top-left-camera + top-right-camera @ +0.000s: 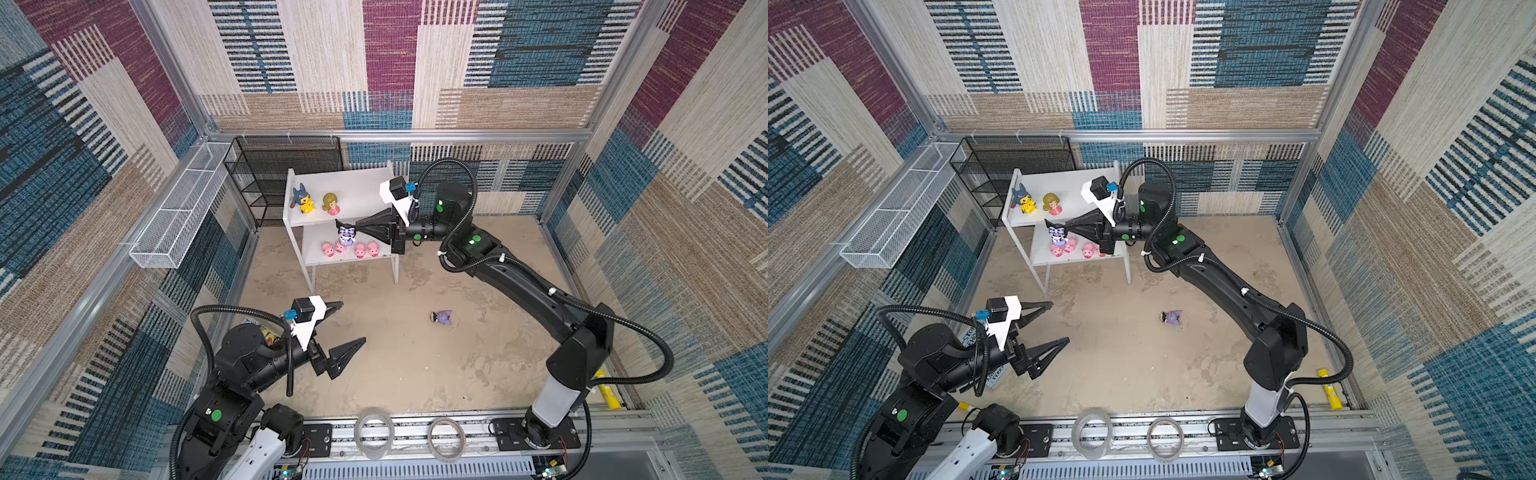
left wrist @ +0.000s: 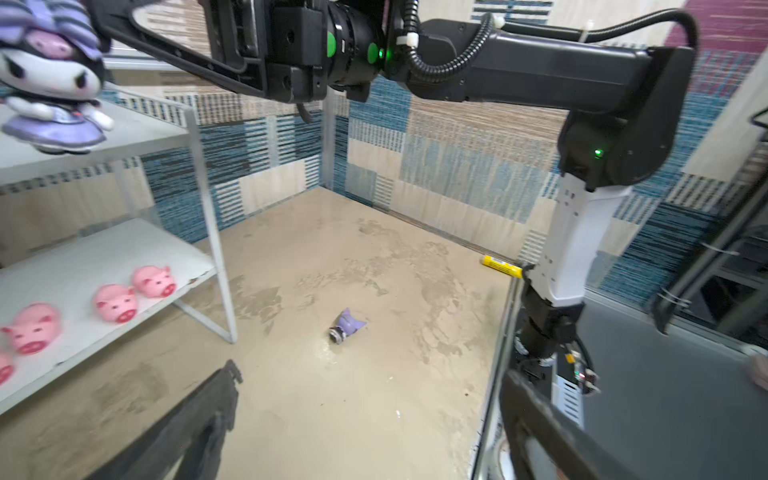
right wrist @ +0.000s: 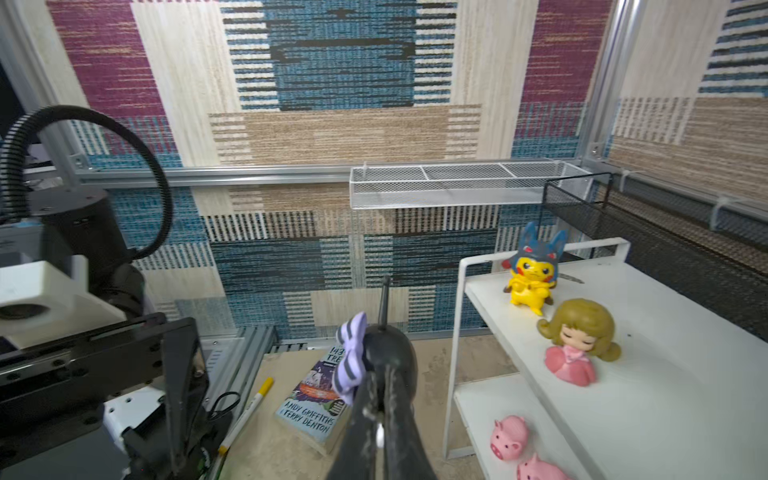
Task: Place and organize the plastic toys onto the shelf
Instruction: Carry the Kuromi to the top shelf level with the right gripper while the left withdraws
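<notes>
Black-and-purple figure [image 1: 345,236]: was clamped by the head in the right gripper [image 1: 360,230], at the upper front edge of the shelf [image 1: 357,187]. Step: placing; next likely needed upright seating, then release. The left gripper [image 1: 352,322] gaped wide, empty. Second purple figure [image 1: 441,317]: lay on the floor.

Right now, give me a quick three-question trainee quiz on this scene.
1. True or false: the left gripper is shut.
2. How many pigs sit on the lower tier of the shelf?
3. The right gripper holds: A a pig, B the black-and-purple toy, C the doll.
Key: 1 false; 2 four; 3 B.
</notes>
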Robot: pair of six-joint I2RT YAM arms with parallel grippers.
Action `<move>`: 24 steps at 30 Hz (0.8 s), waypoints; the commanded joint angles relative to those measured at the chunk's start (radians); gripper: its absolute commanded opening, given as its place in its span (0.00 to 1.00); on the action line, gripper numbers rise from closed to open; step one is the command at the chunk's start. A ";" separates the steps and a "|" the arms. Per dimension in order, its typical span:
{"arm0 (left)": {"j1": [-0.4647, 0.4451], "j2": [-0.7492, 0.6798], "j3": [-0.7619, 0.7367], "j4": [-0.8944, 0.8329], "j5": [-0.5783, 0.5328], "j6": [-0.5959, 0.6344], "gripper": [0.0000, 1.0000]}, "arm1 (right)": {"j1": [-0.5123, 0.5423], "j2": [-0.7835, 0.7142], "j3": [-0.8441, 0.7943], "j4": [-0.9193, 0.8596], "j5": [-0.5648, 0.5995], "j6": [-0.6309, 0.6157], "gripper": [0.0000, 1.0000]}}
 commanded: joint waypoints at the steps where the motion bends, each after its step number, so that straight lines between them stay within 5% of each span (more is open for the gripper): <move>1: 0.001 0.003 0.028 -0.020 -0.209 0.049 0.99 | -0.007 0.062 0.081 -0.048 0.140 -0.054 0.00; 13: 0.001 0.072 0.035 0.035 -0.245 0.103 0.99 | -0.051 0.266 0.411 -0.204 0.238 -0.093 0.00; 24: 0.002 0.062 0.028 0.028 -0.248 0.114 0.99 | -0.091 0.387 0.613 -0.346 0.198 -0.106 0.00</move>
